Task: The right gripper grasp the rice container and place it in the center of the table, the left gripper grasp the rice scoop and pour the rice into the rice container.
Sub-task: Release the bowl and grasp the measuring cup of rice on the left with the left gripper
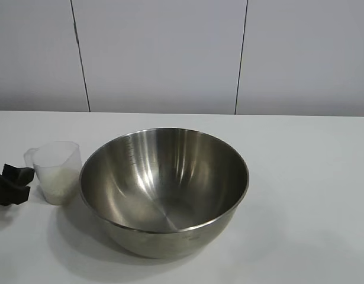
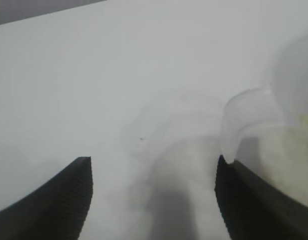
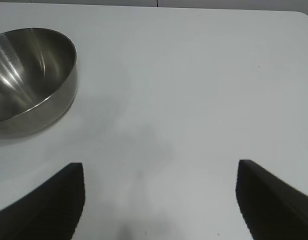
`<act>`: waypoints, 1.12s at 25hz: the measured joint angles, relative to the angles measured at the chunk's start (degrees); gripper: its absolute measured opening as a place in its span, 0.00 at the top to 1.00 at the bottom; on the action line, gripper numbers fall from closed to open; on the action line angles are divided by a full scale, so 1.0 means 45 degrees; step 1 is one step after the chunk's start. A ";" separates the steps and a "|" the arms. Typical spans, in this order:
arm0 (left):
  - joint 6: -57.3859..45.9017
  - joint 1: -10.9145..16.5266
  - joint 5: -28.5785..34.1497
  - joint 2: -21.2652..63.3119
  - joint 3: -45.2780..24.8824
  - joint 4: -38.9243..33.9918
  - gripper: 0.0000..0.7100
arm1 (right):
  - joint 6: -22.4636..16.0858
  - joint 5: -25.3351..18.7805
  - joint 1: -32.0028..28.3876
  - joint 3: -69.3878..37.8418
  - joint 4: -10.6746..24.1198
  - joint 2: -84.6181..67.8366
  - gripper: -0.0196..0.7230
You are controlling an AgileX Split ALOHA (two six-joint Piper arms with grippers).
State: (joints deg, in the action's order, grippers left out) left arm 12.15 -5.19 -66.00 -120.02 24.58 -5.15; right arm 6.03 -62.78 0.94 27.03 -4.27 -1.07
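White counter [image 1: 312, 195] carries the bowl [image 1: 164, 189] mid-table, the rice cup [image 1: 57, 171] at its nine o'clock, the left gripper [image 1: 13, 184] wide beside it, needing to close on the handle; right gripper [image 3: 159, 200] wide, empty.

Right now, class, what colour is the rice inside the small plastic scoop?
White: the rice fills the lower part of the rice scoop, clearest in the exterior view.

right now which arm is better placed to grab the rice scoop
Left. The left hand is open right beside the rice scoop, one finger already near its handle, while the right hand hangs over bare table beyond the rice container.
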 joint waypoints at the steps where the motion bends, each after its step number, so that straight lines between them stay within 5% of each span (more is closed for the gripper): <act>1: 0.0000 0.0000 0.0000 -0.0043 0.0000 -0.0011 0.30 | 0.0000 0.0000 0.0000 0.0000 0.0000 0.0000 0.21; 21: 0.0016 0.0000 0.0000 -0.0627 0.1215 -0.0652 0.30 | 0.0000 0.0003 0.0000 0.0000 0.0010 0.0000 0.21; 26: -0.0151 0.0000 0.0000 -0.0561 0.1458 -0.1053 0.37 | 0.0000 0.0015 0.0000 0.0000 0.0010 0.0000 0.21; 28: -0.0156 0.0000 0.0008 -0.0561 0.1499 -0.1207 0.52 | 0.0000 0.0028 0.0000 0.0000 0.0010 0.0000 0.21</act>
State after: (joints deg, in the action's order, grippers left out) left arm 11.45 -5.19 -65.96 -122.55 31.33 -10.58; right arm 6.03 -62.65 0.94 27.03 -4.23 -1.07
